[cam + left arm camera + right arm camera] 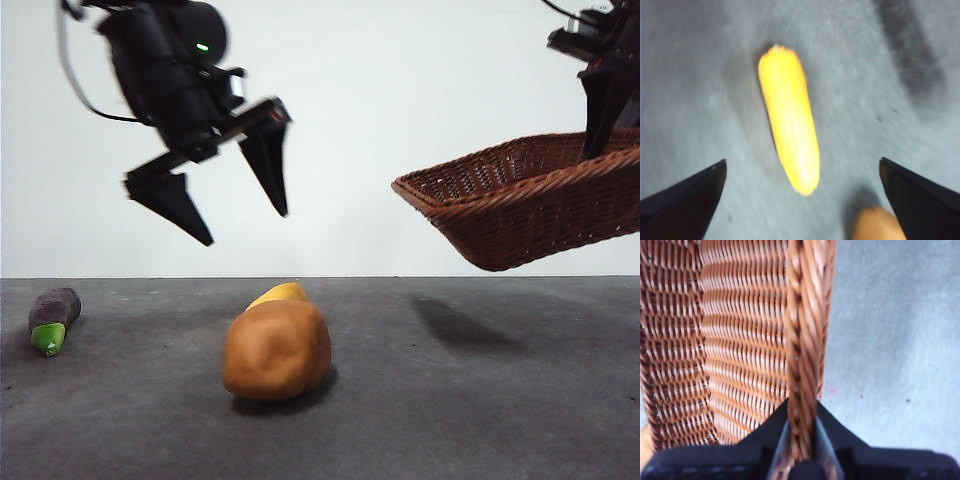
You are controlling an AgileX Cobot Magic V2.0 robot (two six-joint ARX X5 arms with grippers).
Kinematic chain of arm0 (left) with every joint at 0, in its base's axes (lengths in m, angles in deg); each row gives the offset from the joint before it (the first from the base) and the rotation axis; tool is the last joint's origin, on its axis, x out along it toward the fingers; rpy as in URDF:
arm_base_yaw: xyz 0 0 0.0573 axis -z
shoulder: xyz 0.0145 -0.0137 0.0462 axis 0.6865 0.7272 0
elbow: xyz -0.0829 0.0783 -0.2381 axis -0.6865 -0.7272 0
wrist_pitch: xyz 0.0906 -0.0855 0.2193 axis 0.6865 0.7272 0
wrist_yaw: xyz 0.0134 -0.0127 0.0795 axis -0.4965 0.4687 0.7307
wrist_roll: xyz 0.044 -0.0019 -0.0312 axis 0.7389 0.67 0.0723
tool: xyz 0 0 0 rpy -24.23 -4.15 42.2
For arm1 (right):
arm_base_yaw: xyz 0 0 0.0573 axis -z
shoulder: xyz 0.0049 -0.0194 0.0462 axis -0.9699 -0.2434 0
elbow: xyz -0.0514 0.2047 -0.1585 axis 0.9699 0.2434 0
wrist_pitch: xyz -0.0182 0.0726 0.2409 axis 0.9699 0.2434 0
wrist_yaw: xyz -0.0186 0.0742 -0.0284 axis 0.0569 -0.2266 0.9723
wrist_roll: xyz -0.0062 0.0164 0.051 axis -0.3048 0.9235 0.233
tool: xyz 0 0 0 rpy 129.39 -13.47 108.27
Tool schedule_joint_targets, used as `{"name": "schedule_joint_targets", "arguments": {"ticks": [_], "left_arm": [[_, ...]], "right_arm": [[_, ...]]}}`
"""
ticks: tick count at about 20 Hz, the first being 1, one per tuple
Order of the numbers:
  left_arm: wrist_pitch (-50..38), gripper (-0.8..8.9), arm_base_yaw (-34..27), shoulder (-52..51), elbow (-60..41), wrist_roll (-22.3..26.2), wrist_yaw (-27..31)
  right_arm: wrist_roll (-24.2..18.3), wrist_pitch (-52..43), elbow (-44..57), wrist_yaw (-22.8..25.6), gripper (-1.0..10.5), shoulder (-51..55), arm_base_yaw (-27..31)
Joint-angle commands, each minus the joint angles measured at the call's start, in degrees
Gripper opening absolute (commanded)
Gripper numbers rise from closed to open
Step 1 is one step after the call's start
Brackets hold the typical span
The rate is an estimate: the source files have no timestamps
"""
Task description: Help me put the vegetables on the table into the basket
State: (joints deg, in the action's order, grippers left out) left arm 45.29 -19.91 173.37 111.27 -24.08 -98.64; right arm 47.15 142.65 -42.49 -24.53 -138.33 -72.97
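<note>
My left gripper (245,215) hangs open above the table (450,400), over the yellow piece (278,294) that lies behind the orange-brown potato (277,349). In the left wrist view the yellow piece (790,132) lies between my spread jaws, well below them, with the potato's edge (875,224) beside it. The purple eggplant (52,318) with its green end rests at the far left. My right gripper (801,432) is shut on the rim of the wicker basket (520,200), which it holds tilted in the air at the right.
The basket's shadow (465,325) falls on the grey surface beneath it. A white wall stands behind the table.
</note>
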Motion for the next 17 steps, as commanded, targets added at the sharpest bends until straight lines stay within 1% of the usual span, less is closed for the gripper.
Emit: {"name": "schedule_joint_targets", "arguments": {"ticks": [1, 4, 5, 9, 17], "left_arm": [[2.93, 5.76, 2.16, 5.25, 5.57, 1.92, 4.55], [5.44, 5.76, 4.09, 10.45, 10.49, 3.06, 7.26], [5.33, 5.76, 4.35, 11.63, 10.95, 3.08, 7.26], [3.8, 5.65, 4.39, 14.73, 10.99, 1.57, 7.5], [1.09, 5.61, 4.37, 17.07, 10.99, 1.11, 7.48]], "right_arm": [[-0.15, 0.28, -0.11, -0.39, -0.2, 1.95, -0.2], [-0.15, 0.94, -0.11, -0.28, -0.2, 4.31, -0.2], [-0.15, 0.98, -0.11, -0.28, -0.2, 4.87, -0.2], [-0.48, 2.38, -0.11, 0.33, -0.2, 6.54, -0.2], [-0.87, 2.56, -0.11, 0.55, -0.2, 7.1, -0.2]]}}
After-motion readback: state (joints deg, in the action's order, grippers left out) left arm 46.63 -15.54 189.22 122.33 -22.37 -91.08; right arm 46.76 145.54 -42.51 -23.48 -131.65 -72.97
